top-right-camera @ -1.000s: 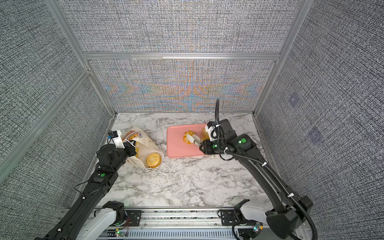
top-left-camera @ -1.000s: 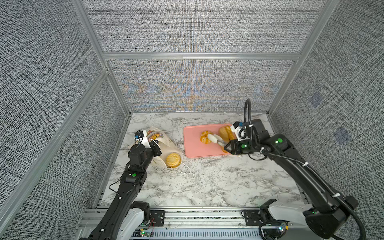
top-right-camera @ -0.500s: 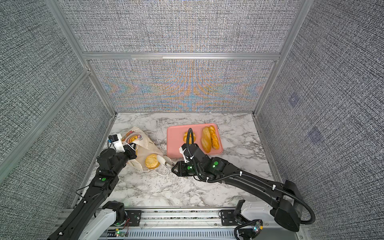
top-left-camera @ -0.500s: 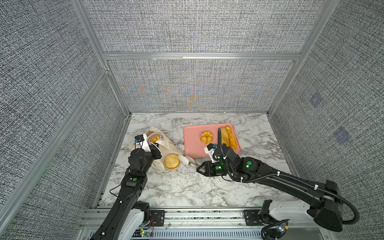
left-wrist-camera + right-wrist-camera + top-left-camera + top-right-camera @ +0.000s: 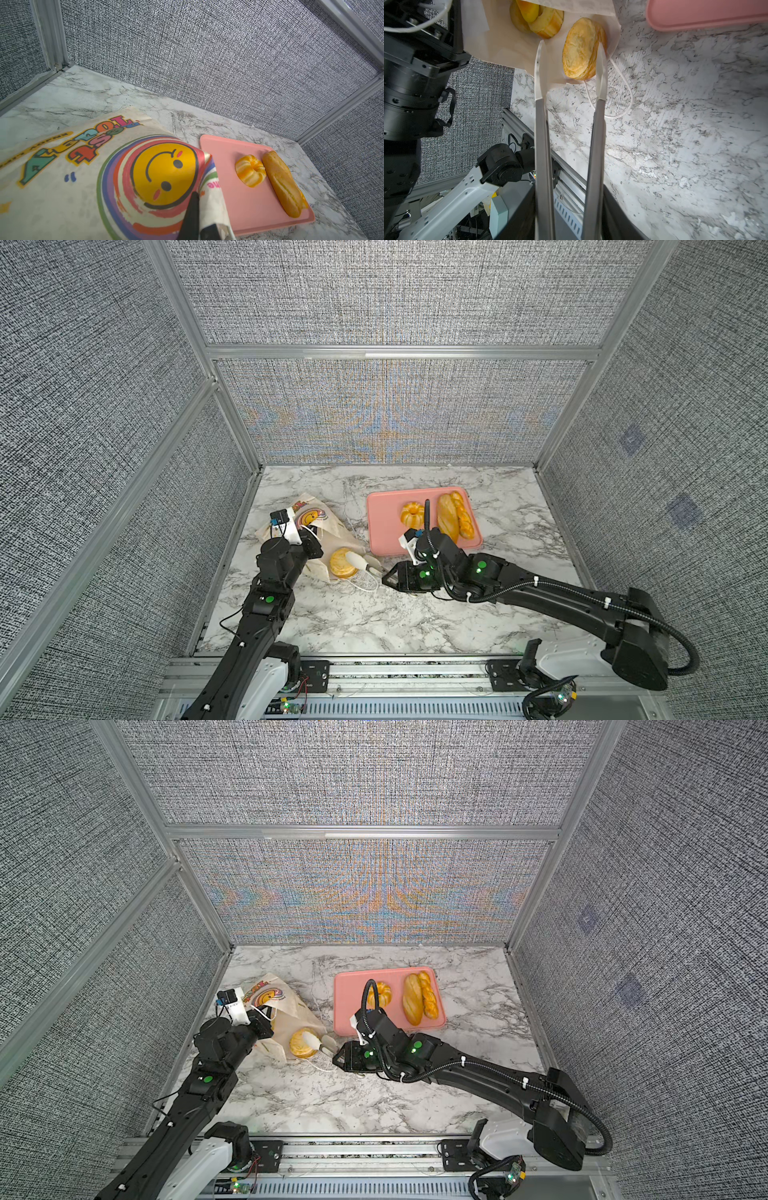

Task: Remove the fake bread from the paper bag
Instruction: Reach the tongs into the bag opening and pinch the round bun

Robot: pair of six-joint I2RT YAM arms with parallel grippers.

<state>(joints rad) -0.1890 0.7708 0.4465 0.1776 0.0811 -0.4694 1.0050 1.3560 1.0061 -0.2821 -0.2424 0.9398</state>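
The paper bag [image 5: 309, 516] lies on its side at the left, smiley face up, with its mouth facing the front of the table. My left gripper [image 5: 199, 207] is shut on a fold of the bag's rim. My right gripper [image 5: 390, 576] holds the metal tongs [image 5: 542, 124]. Their white tips stand spread on either side of a round flat bun [image 5: 579, 58] of fake bread at the bag's mouth. More fake bread [image 5: 542, 18], one piece ring-shaped, shows deeper in the bag. A ring bun [image 5: 412, 514] and two long loaves [image 5: 448, 516] lie on the pink tray [image 5: 384, 531].
The bag's white cord handle [image 5: 623, 99] loops over the marble table [image 5: 374, 626] under the tongs. The left arm [image 5: 415, 83] stands close beside the bag's mouth. Grey cage walls close three sides.
My right arm has swung from the pink tray down and left to the bag's mouth, and the tongs have spread around the round bun. My left gripper keeps its hold on the bag.
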